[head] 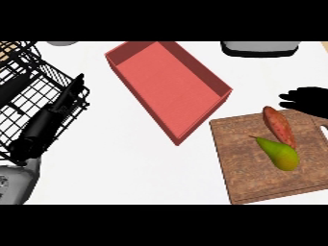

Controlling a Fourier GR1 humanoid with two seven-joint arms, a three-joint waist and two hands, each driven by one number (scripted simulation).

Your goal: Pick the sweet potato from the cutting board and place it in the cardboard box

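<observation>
Sweet potato (279, 126), tapered and reddish, is laid on the grained wooden cutting board (251, 163) at lower right, touching a smooth green pear (280, 153). Just above, the right hand (322, 103) is held with fingers relaxed, empty. The red rectangular box (168, 86) is set at centre on the white table (138, 163).

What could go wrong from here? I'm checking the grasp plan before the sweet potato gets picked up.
1. The pear lies touching the sweet potato on the cutting board, so the right hand may bump or grab the pear instead.
2. The box looks red rather than cardboard-coloured, so the target might be misjudged.
3. The left hand lies over the wire rack and could snag if moved.
</observation>
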